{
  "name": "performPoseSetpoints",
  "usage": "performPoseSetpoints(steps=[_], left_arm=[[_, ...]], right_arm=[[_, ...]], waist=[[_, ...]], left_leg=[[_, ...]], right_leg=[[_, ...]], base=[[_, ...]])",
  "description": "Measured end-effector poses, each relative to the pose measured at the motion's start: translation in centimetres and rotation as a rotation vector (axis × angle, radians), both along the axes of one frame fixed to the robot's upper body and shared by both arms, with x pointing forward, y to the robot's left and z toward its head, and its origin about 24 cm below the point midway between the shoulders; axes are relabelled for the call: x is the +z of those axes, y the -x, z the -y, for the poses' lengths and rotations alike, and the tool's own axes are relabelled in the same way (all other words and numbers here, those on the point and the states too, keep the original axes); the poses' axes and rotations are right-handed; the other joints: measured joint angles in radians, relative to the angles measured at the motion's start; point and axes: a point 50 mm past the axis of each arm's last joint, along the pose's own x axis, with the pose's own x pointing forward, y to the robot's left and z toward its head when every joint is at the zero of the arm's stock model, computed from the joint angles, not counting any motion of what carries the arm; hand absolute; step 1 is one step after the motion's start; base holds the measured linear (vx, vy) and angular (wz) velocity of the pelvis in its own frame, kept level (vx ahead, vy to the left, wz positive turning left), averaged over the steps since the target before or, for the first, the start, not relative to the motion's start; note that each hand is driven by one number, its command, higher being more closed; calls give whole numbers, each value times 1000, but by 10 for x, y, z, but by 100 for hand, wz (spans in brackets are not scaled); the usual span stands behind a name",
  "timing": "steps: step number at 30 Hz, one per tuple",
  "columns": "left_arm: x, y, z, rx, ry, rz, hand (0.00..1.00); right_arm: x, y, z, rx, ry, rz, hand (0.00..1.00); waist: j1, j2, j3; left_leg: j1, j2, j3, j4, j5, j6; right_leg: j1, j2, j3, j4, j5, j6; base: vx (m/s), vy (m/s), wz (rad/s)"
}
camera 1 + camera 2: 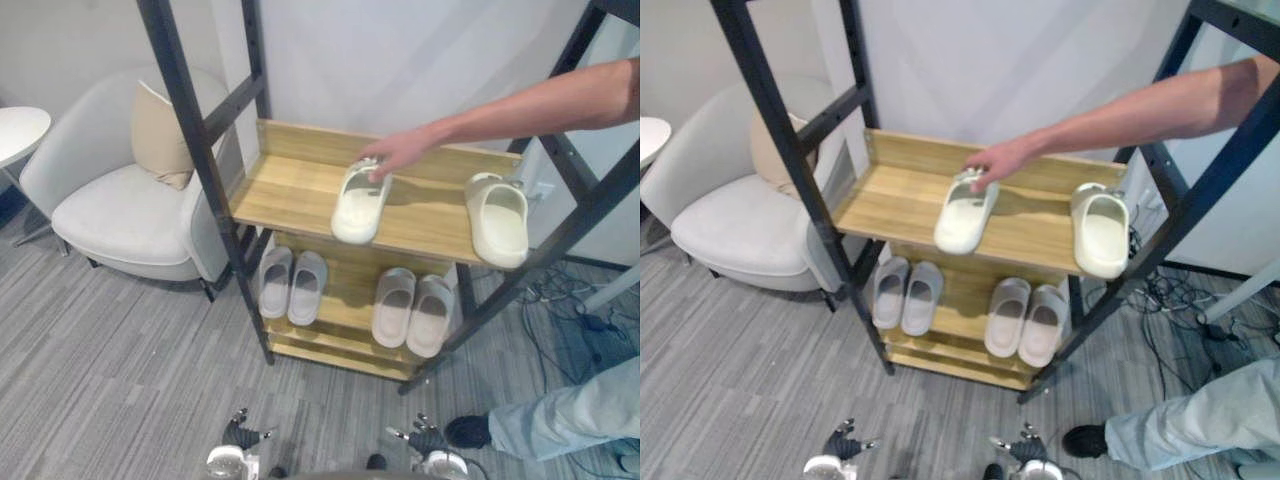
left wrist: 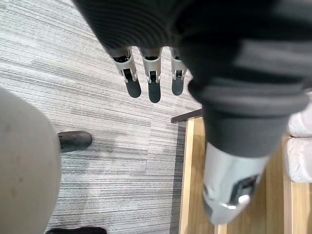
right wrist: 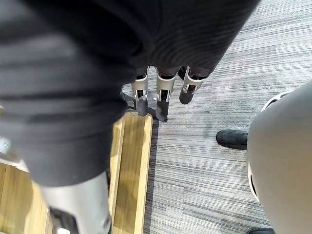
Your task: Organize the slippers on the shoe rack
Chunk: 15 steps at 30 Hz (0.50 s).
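Slippers (image 1: 360, 205) are looking like light, soft, bendy foam, not fragile; pinching a side wall or the strap is probably working best. One cream slipper is lying mid top shelf of the shoe rack (image 1: 285, 190) under a person's hand (image 1: 395, 152), with its mate (image 1: 498, 222) at 3 o'clock, overhanging the front edge. Grey pairs (image 1: 292, 285) are sitting below. Eye views are giving the shelves. Wrist views are giving the left hand (image 2: 154, 83) and right hand (image 3: 164, 90) at 12 o'clock, fingers hanging straight over the floor and holding nothing.
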Motion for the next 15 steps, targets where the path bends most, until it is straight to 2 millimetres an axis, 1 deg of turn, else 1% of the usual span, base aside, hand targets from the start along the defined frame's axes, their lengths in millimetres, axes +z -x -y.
performPoseSetpoints(steps=[5, 15], left_arm=[[0, 1, -2, 33, -3, -2, 0], [-1, 1, 1, 20, -11, -4, 0]], right_arm=[[-2, 3, 1, -6, 5, -20, 0], [-2, 3, 4, -27, 10, -17, 0]], waist=[[0, 3, 2], [0, 9, 7]], left_leg=[[2, 0, 0, -4, 1, 2], [17, -1, 20, -11, -5, 7]], right_leg=[[0, 1, 2, 0, -1, -1], [0, 4, 20, 0, -5, 2]], base=[[0, 0, 0], [6, 2, -6]])
